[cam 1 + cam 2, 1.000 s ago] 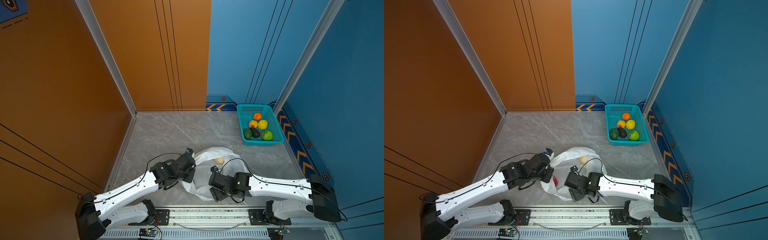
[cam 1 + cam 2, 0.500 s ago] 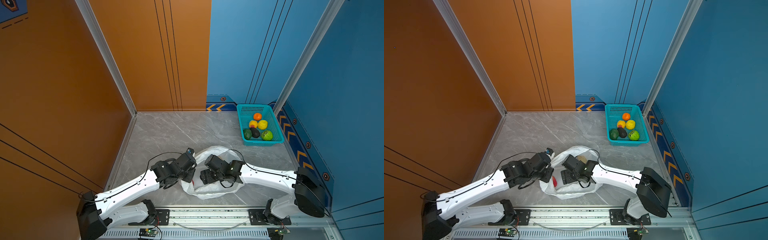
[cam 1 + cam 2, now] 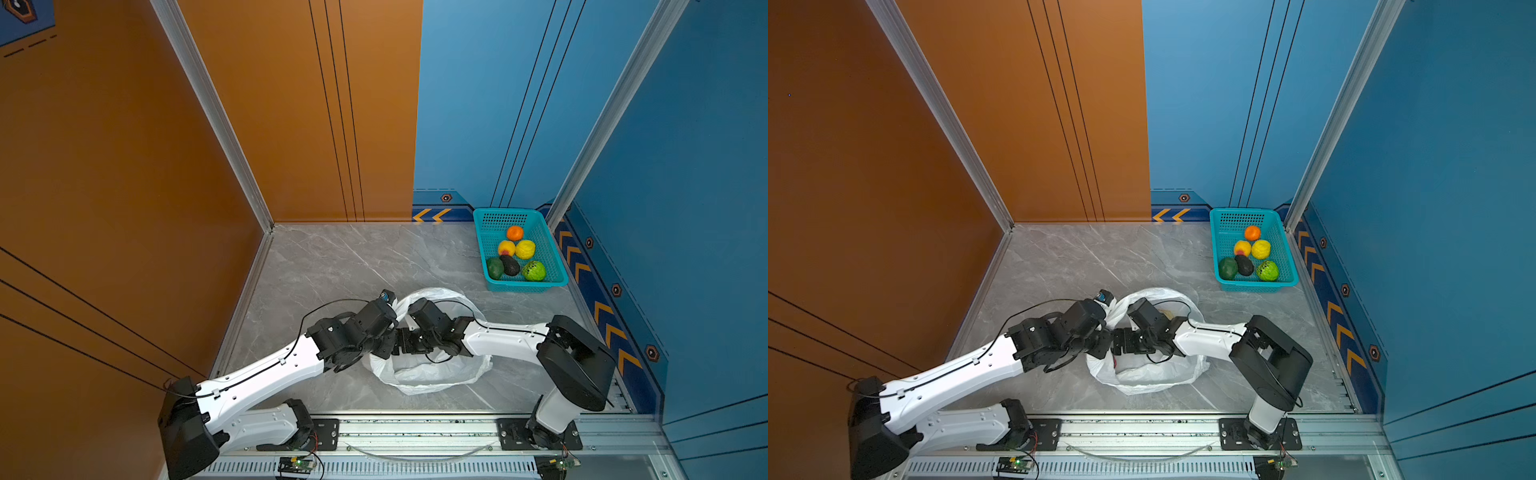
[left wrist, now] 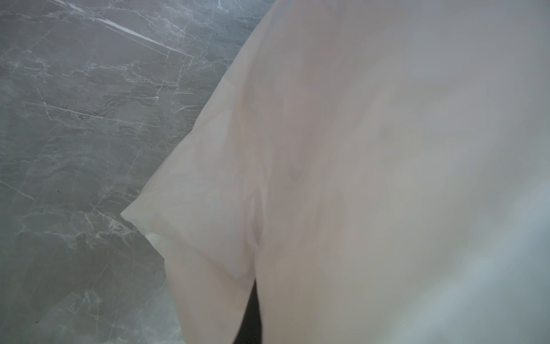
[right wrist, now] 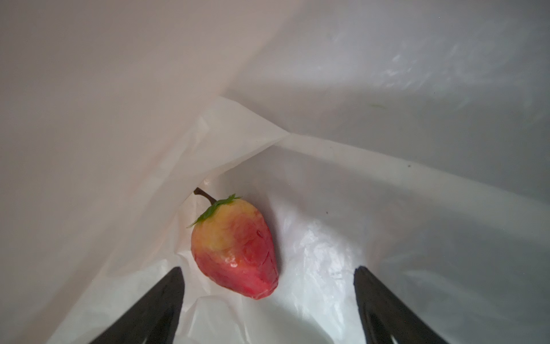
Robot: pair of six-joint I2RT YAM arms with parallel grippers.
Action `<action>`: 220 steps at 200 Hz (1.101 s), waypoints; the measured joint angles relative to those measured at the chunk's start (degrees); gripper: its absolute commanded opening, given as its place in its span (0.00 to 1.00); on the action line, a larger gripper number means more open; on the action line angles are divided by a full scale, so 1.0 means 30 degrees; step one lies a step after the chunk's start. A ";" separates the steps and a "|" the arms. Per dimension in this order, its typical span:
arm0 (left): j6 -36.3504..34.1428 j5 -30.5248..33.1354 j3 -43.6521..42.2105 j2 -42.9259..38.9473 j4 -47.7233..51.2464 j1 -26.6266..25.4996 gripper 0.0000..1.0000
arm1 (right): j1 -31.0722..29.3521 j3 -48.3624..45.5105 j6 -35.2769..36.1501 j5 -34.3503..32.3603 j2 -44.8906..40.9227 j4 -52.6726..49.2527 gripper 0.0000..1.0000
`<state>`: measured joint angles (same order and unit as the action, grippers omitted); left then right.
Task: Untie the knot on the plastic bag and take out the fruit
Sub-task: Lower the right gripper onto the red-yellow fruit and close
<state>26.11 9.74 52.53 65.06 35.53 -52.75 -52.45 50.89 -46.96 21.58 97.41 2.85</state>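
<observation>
The white plastic bag (image 3: 432, 374) lies with its mouth open near the front rail in both top views. My left gripper (image 3: 383, 348) is shut on the bag's left rim; in the left wrist view the film (image 4: 357, 178) covers almost everything, leaving only a black sliver of finger. My right gripper (image 5: 268, 269) reaches inside the bag, open. A pinkish-red fruit (image 5: 235, 250) with a green leaf and a stem lies between and just ahead of its fingertips (image 5: 171, 286), untouched. The knot is out of view.
A teal basket (image 3: 559, 266) stands at the back right by the blue wall and holds several fruits (image 3: 515, 253). Both forearms meet over the bag's left side. The orange wall runs along the left. The metal rail (image 3: 415, 428) lies in front.
My right gripper has swung left from the bag's front edge into its mouth, opening a little wider. The left gripper has kept its hold on the rim.
</observation>
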 measured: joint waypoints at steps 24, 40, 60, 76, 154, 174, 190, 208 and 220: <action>-0.0211 -0.0153 0.0000 0.0000 -0.0663 0.0073 0.00 | 0.0036 -0.0029 -0.0437 0.1260 0.0823 0.1086 0.93; -0.0401 -0.0277 0.0000 0.0000 -0.0998 0.0233 0.00 | 0.0036 -0.0029 -0.0605 0.1865 0.1166 0.1530 0.95; -0.0590 -0.0466 -0.0007 0.0000 -0.1508 0.0466 0.00 | 0.0036 -0.0022 -0.0714 0.2390 0.1282 0.1909 0.97; -0.0809 -0.0736 -0.0131 0.0000 -0.2171 0.0634 0.00 | 0.0036 0.0102 -0.0816 0.2776 0.1472 0.2055 0.98; -0.0911 -0.2565 -0.1508 -0.0204 -0.4437 0.0838 0.00 | 0.0102 0.0554 -0.1756 0.3308 0.2127 0.3198 0.99; -0.0852 -0.2630 -0.1996 -0.0707 -0.4641 0.0838 0.00 | -0.0022 0.1202 -0.1676 0.2907 0.2251 0.2208 0.97; -0.0699 -0.2630 -0.2521 -0.1384 -0.4816 0.0838 0.00 | -0.0146 0.1792 -0.1508 0.2106 0.2251 0.1005 0.94; -0.0539 -0.2630 -0.3060 -0.2062 -0.4852 0.0838 0.00 | -0.0270 0.2091 -0.1472 0.1122 0.2244 0.0015 0.95; -0.0408 -0.2623 -0.3279 -0.2280 -0.4765 0.0838 0.00 | -0.0262 0.2091 -0.1472 0.0619 0.2237 -0.0408 0.97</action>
<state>24.88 1.87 42.70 58.22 21.23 -50.24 -53.23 57.17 -51.37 23.44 104.12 1.63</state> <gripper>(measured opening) 0.045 0.958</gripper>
